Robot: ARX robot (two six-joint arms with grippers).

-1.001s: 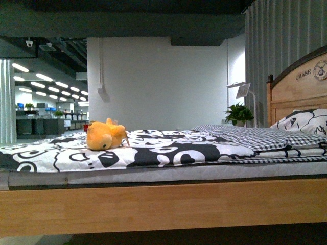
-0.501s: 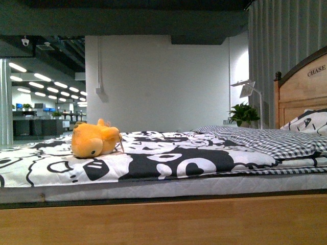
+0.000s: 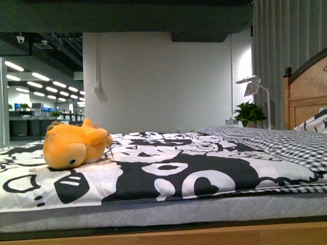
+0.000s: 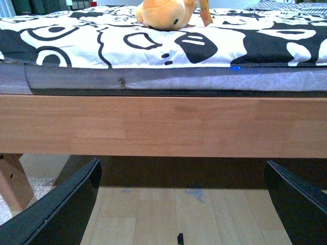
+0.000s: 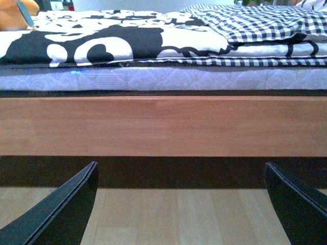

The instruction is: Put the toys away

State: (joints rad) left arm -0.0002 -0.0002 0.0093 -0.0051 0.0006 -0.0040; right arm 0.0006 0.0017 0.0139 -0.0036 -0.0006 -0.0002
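Left pincer (image 4: 181, 162) is hanging released, fingers spread wide, gripping nothing. It is sitting lower than the bed's wooden side rail (image 4: 163, 125), out in front of it over the plank floor (image 4: 179, 214). Right pincer (image 5: 180, 164) is doing the same: released, empty, below the rail and in front of it. Both are likely being carried low and open because no reach has started, so nothing is catching the rail.

Yellow-orange plush toy (image 3: 76, 148) is lying on its side on the black-and-white cartoon duvet (image 3: 168, 168), above the rail and a little way back from it, toward the rail's left stretch. The left wrist view is showing the toy (image 4: 163, 13) nearly straight above the rail; the right wrist view is only catching an orange edge. So the left arm is looking like the better one for the pick.

Nothing is touching the toy. Task is looking not yet begun. No bin or box is showing anywhere near the rail.
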